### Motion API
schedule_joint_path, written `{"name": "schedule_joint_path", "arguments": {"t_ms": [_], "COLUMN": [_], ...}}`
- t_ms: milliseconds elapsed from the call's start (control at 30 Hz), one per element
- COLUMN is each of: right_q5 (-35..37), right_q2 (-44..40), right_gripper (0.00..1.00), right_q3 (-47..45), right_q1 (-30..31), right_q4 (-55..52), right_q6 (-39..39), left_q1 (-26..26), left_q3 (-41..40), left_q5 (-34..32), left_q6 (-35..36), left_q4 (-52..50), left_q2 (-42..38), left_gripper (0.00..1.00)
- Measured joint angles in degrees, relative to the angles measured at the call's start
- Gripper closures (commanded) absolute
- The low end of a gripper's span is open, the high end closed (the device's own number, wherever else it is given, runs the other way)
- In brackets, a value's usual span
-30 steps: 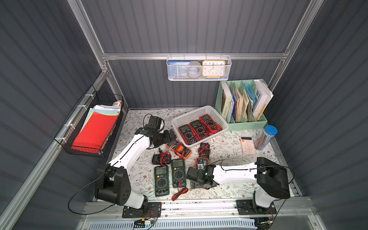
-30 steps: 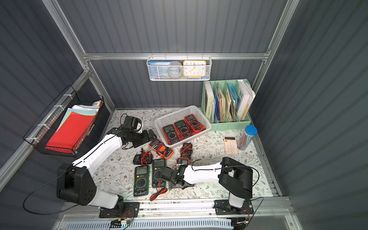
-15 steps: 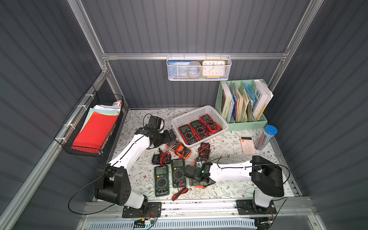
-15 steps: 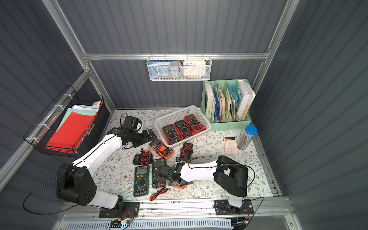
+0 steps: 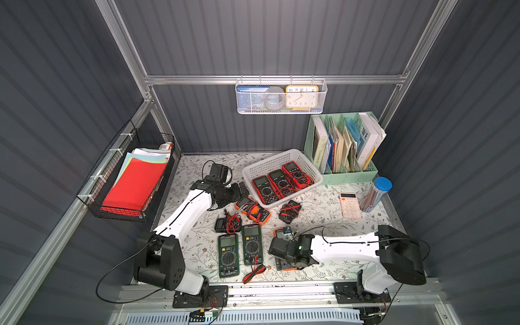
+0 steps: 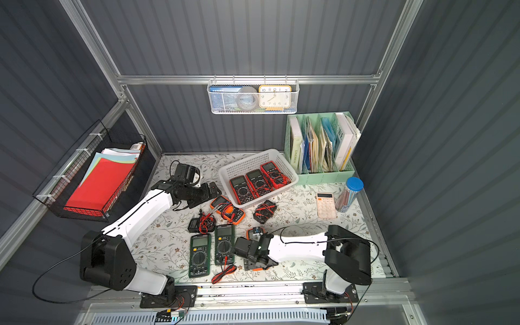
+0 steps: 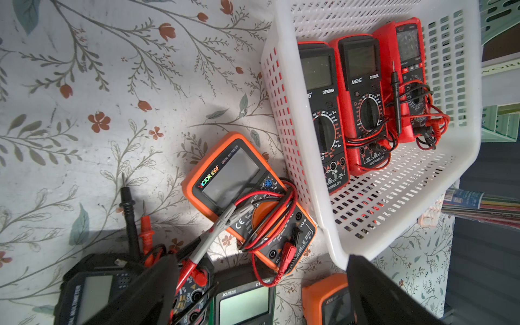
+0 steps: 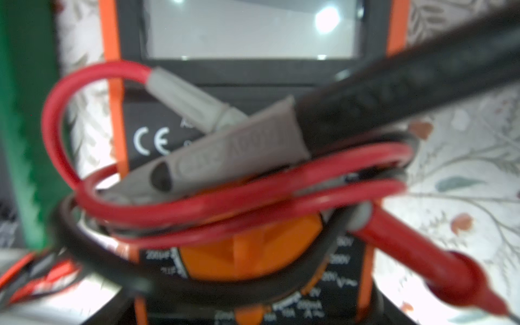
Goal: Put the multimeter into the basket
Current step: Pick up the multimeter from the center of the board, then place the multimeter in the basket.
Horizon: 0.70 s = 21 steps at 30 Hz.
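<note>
Right, the floral table (image 5: 323,202) is carrying quite a crowd. The left arm (image 5: 191,208) is stretching towards the back, and the right arm (image 5: 343,247) is lying low across the front. The basket (image 5: 270,166) is sitting at the back with three red meters (image 5: 277,180) lying side by side inside it. A second orange meter (image 5: 252,209) is resting just beside its front wall. Two green meters (image 5: 228,254) are lying near the front edge. Just right of them, flat on the table and well apart from the basket, the multimeter (image 8: 247,28) is lying under the right gripper (image 5: 284,264). Are those jaws gripping it? Yes, they have closed on it, and the wrist view is showing the meter's face, blurred and very close. The left gripper (image 5: 242,189) is hanging just beside the basket's left corner, its fingers (image 7: 146,292) standing wide apart with nothing between them. And red and black leads (image 8: 253,202) are coiling over the multimeter's dial.
</note>
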Motion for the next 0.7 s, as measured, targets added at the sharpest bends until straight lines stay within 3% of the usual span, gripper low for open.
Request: {"name": "schedule_joint_path", "arguments": {"t_ms": [200,433,700], "right_q5": [-1.9,1.7,2.7], "right_q2": [-10.5,-19.6,-19.8], "right_gripper": [0.43,0.43,0.43], "right_q3": [-0.3,0.5,11.1], "right_q1": [0.6,-0.8,-18.4], "right_q4": [-3.1,-8.0,-9.2], "right_q6": [-1.8,-4.7,-16.3], "left_q1": [0.0,0.0,-1.0], "left_q3": [1.2,3.1,7.1], "left_q5": [0.3,1.2,2.5], "left_q6": [-0.1,-0.1,0.4], "left_q4": [0.0,0.0,-0.2], "left_q2": [0.0,0.5,2.5], "left_gripper": [0.01,0.01,0.01]}}
